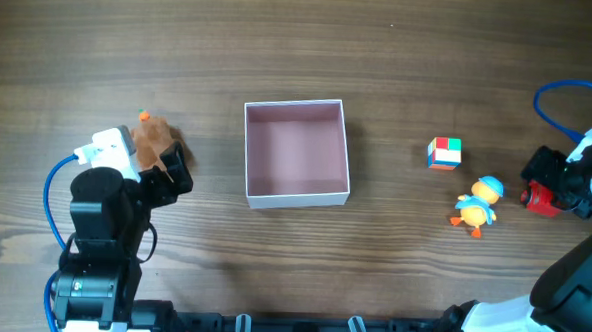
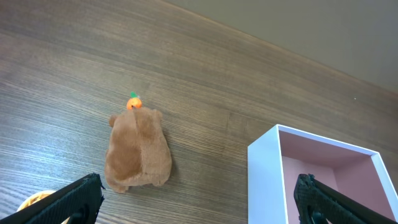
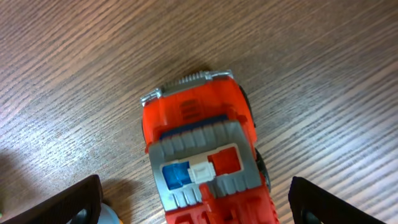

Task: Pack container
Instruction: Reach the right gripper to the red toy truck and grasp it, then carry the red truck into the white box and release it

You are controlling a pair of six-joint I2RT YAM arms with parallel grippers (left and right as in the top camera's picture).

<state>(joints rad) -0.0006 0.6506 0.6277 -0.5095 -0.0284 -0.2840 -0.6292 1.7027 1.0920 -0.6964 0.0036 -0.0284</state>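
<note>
Overhead, the container [image 1: 297, 197] sat mid-table. At its 9 o'clock, a brown plush toy [image 1: 155, 135] lay beside the left gripper [image 1: 179, 168]. At its 3 o'clock were a coloured cube [image 1: 444, 152], a toy duck [image 1: 477, 205] and the right gripper [image 1: 538, 182] by a red truck [image 1: 542, 202].

Left wrist: jaws apart, plush at 8 o'clock, container corner at 3 o'clock.

Right wrist: jaws spread wide, truck between them, clear of both.

Dark brown wood-grain table [image 1: 381, 50], evenly lit, filling every view, with a plain grey-beige surface [image 2: 323, 31] beyond its far edge in the left wrist view.
</note>
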